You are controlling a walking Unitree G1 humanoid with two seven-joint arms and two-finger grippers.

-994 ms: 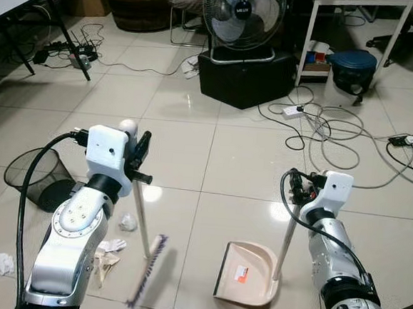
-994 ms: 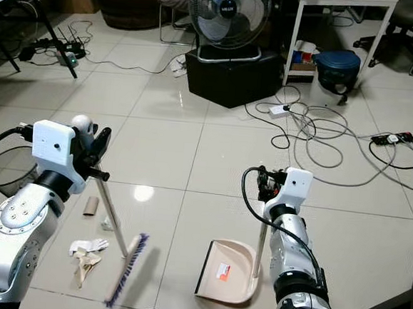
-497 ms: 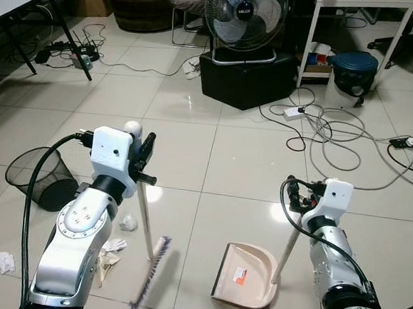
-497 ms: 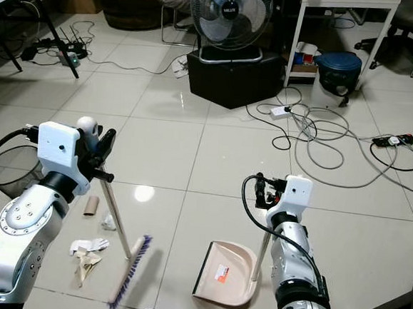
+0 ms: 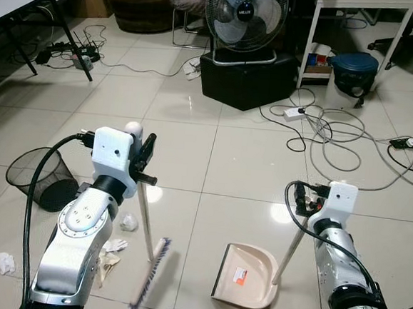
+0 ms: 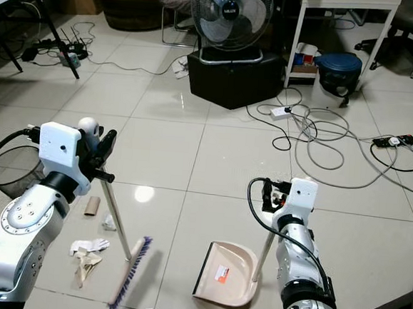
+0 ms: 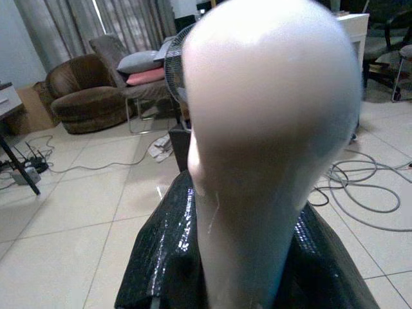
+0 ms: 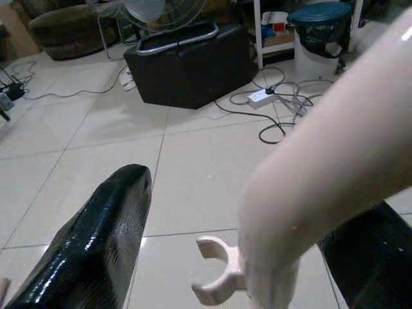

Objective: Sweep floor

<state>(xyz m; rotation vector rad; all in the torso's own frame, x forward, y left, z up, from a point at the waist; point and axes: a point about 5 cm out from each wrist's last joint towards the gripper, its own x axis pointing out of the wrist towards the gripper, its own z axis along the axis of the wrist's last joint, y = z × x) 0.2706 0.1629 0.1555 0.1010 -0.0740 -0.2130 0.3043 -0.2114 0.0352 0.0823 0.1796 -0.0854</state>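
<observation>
Evidently the left gripper point(image 5: 143, 165) was clamped near the top of the stiff, light broom point(image 5: 147, 273) beside the dustpan point(image 5: 245, 276), whose handle stood between the right gripper's open fingers

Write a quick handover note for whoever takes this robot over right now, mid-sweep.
Left gripper: shut on the broom handle; bristles on the floor, just right of the trash.
Right gripper: open around the dustpan handle; pan flat on the tile, right of the broom.
Trash: crumpled paper scraps and a cardboard tube lie left of the broom, near the tipped wire basket.
Done: only the broom in hand. Nothing visible in the pan.
Left: sweep the scraps into the pan.
</observation>
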